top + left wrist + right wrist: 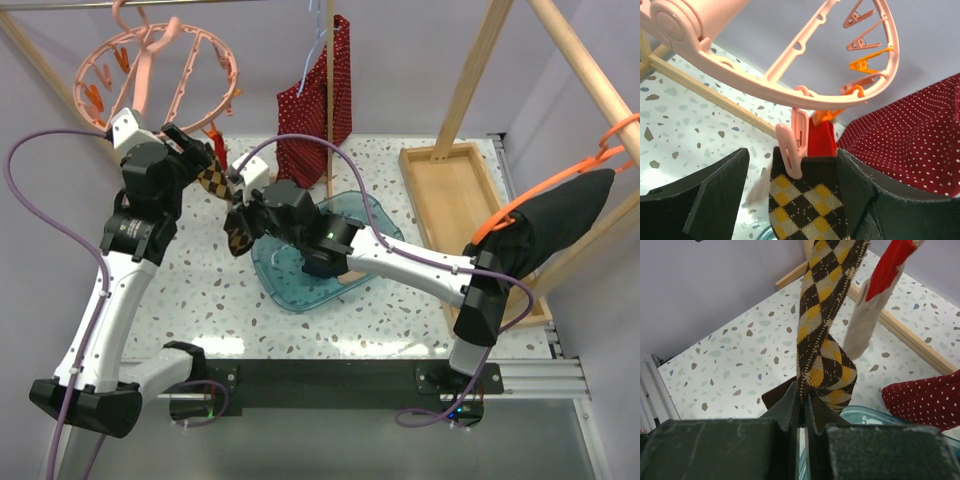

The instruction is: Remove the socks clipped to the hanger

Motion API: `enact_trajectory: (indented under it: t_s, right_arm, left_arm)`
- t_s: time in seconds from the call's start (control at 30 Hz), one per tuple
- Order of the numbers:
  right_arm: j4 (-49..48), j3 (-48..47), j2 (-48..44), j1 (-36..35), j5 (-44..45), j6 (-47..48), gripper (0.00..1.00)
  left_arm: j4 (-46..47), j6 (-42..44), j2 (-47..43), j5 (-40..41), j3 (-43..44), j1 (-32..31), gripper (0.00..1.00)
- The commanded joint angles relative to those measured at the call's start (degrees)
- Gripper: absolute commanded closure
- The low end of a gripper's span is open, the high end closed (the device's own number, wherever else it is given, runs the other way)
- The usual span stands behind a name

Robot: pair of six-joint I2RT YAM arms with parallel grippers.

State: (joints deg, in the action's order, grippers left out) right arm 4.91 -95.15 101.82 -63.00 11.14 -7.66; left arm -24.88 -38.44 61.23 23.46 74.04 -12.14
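The round pink hanger [160, 62] hangs at the back left; in the left wrist view its ring [790, 95] arcs overhead. A pink clip [790, 150] grips the cuff of a dark argyle sock [807, 200]. My left gripper [792, 167] is open, one finger on each side of that cuff, just below the clip. My right gripper [803, 400] is shut on the lower part of the same argyle sock [825, 310], which hangs stretched and twisted above it. A pale sock with red motif [867, 315] hangs beside it. In the top view the left gripper [205, 152] and right gripper [243, 207] are close together.
A clear teal bin [345, 210] lies on the speckled table under the right arm. A red white-dotted garment [320, 100] hangs behind. A wooden tray [450, 190] and wooden frame posts stand at right. An orange hanger with black cloth [565, 220] hangs at far right.
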Motion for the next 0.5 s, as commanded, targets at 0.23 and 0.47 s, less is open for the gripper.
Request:
enact_trajectory:
  t_s: [0.23,0.47]
  right_arm:
    - [-3.24,-0.38,-2.06,-2.21,6.61,4.49,1.00]
    - [-4.03,-0.03,-2.33,-3.88,8.37,6.69,1.00]
  left_arm:
    - [4.05,-1.38,3.63,6.42,3.21,-0.08,0.25]
    - [5.89,-1.03,6.00,7.65,3.83,-0.16,0.32]
